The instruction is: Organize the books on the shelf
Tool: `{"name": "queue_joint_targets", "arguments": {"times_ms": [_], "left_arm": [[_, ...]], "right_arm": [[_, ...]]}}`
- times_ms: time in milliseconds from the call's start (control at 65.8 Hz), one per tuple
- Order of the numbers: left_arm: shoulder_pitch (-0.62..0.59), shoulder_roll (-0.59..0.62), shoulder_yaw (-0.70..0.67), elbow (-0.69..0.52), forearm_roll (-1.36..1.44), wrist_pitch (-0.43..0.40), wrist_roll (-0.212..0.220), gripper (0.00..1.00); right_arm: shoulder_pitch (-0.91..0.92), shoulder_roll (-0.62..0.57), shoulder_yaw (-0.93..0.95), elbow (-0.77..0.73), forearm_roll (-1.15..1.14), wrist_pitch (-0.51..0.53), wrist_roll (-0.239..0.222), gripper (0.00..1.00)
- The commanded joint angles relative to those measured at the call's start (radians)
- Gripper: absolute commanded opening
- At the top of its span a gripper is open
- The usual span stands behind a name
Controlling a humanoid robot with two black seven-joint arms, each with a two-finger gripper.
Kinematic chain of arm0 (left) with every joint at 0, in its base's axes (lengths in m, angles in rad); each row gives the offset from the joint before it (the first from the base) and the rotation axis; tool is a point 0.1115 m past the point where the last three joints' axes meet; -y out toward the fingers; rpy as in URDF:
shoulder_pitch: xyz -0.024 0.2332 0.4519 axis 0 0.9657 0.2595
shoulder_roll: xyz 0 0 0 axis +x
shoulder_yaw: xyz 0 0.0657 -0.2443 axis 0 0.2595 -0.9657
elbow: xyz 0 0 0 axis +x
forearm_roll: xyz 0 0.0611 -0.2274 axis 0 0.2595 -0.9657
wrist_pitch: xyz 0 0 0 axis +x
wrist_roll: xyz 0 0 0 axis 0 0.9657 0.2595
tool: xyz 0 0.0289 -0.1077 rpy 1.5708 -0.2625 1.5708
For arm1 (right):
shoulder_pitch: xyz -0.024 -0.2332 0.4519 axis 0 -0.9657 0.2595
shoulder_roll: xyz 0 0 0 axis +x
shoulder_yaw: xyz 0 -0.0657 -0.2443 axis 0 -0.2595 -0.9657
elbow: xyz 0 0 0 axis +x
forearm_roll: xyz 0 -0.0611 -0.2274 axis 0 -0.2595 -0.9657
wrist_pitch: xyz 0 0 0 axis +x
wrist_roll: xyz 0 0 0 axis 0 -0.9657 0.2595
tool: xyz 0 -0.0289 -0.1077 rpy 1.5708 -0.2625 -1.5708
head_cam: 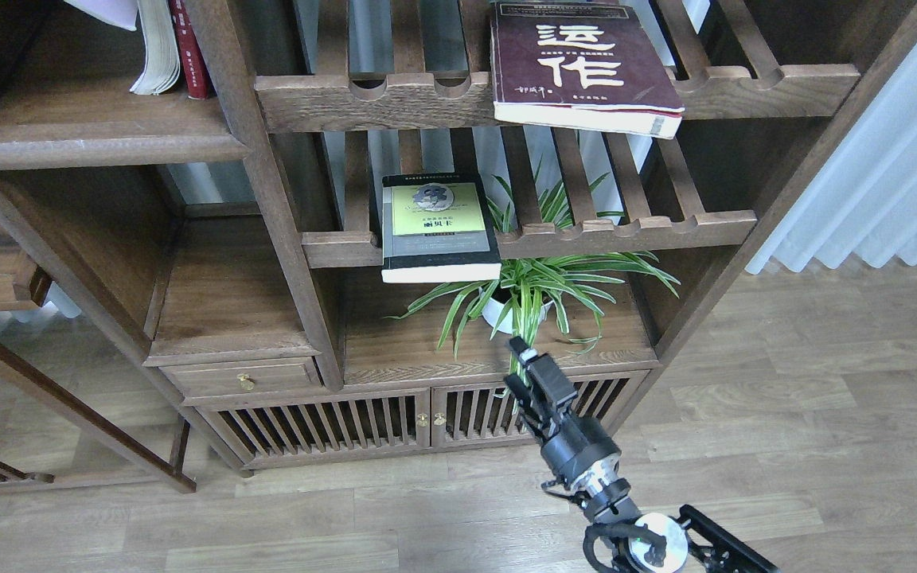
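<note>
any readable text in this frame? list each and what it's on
"运作": large white characters on the cover of the maroon book, lying flat on the upper slatted rack.
Small lines above and below them on that cover: too small to read.
Yellow-green panel of the black-grey book: print too blurred to read reliably.
Spine of the red book standing on the solid shelf: unreadable.
No other text visible.

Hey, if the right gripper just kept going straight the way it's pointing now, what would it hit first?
Probably the potted plant. The right gripper points up and slightly left, toward its drooping leaves and white pot just ahead. Beyond that line lies the black-grey book. Depth is uncertain from this single view.
</note>
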Motion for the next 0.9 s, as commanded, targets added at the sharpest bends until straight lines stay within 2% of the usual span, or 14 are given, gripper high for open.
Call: {"name": "queue_joint_targets", "arguments": {"times_ms": [0,76,228,350,517,775,881], "left_arm": [[-0.005,-0.013,0.006,0.011,0.033,0.000,-0.046,0.08],[-0.002,-0.026,0.003,0.011,0.065,0.000,-0.085,0.08],[0.012,-0.031,-0.009,0.009,0.062,0.000,-0.136,0.07],[0.046,-0.063,-0.053,0.009,0.053,0.000,-0.216,0.07],[0.132,-0.154,-0.161,0.006,-0.039,0.007,-0.217,0.07],[0.168,-0.186,-0.199,0.002,-0.050,0.065,-0.217,0.07],[0.170,-0.186,-0.198,-0.001,-0.050,0.064,-0.217,0.12]], "right_arm": [[0.013,0.000,0.012,0.017,0.026,0.000,0.004,1.00],[0.019,0.000,0.012,0.037,0.041,0.000,0.024,1.00],[0.019,0.000,0.012,0.068,0.044,0.000,0.054,1.00],[0.016,0.000,0.011,0.072,0.044,0.000,0.062,1.00],[0.007,0.000,0.010,0.074,0.047,0.000,0.062,1.00],[0.005,0.000,0.009,0.080,0.048,0.000,0.062,1.00],[0.007,0.000,0.007,0.078,0.047,0.000,0.062,1.00]]}}
